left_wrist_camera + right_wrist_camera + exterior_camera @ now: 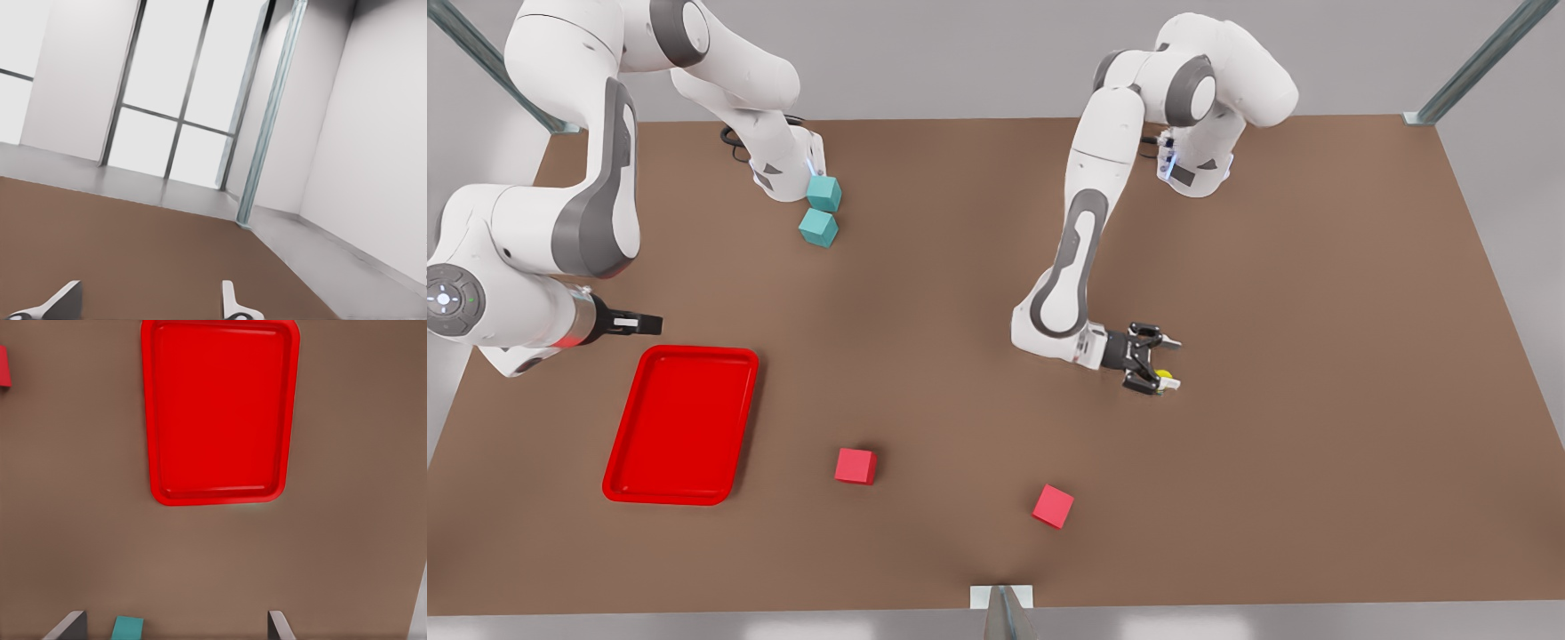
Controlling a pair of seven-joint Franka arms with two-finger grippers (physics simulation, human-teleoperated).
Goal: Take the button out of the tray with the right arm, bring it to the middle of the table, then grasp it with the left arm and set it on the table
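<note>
One tray (681, 425), one button (1163, 377), two red cubes (855, 466) (1053, 506), two teal cubes (823, 193) (818, 228), two grippers (1152, 360) (649, 322).

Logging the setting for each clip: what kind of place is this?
Probably a simulated lab workcell: a plain brown table with two white robot arms reaching over it, metal frame posts at its corners, and tall windows in bare grey walls.

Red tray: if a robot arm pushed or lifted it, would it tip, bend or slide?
The tray lies flat and low, so a push would likely slide it, not tip it. Its glossy, moulded look suggests stiff, slippery plastic. Lifted by one rim, it might tilt. The right gripper hovers open nearby; the left gripper is open by the button.
</note>
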